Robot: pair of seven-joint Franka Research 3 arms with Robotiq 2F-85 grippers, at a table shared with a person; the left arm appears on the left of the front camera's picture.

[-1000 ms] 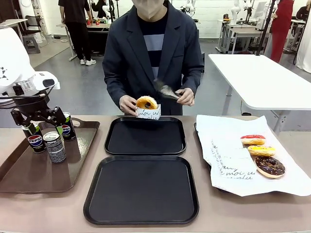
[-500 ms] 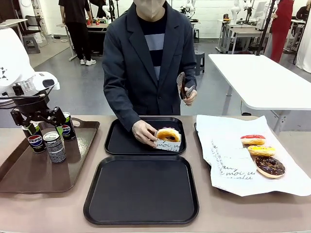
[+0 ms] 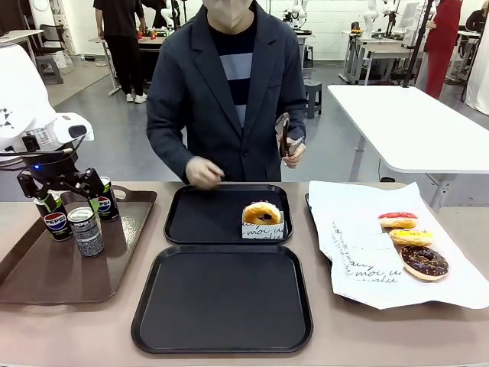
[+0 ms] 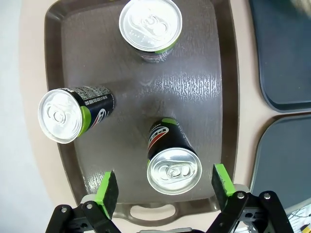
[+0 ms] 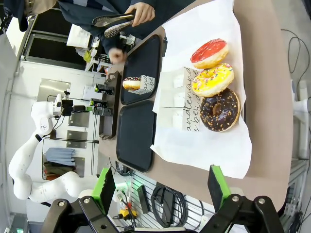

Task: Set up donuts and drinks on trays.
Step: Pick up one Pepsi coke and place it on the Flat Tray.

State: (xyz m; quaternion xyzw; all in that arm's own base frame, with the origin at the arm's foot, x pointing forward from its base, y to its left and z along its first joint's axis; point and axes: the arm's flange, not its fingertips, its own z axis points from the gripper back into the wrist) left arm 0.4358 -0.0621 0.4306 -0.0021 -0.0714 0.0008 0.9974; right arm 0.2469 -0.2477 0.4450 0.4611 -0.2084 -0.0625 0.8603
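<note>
While front cam shows boxed donut [image 3: 262, 213] on far tray [image 3: 200, 219], wrist cams show L tool [image 4: 164, 183], R tool [image 5: 160, 183] both released.

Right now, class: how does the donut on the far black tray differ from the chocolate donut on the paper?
The donut sits in a printed white box on the far tray; the chocolate donut lies unboxed on the paper sheet. The boxed donut has dark icing with light sprinkles; the chocolate donut carries sprinkles too. Both are rings.
</note>
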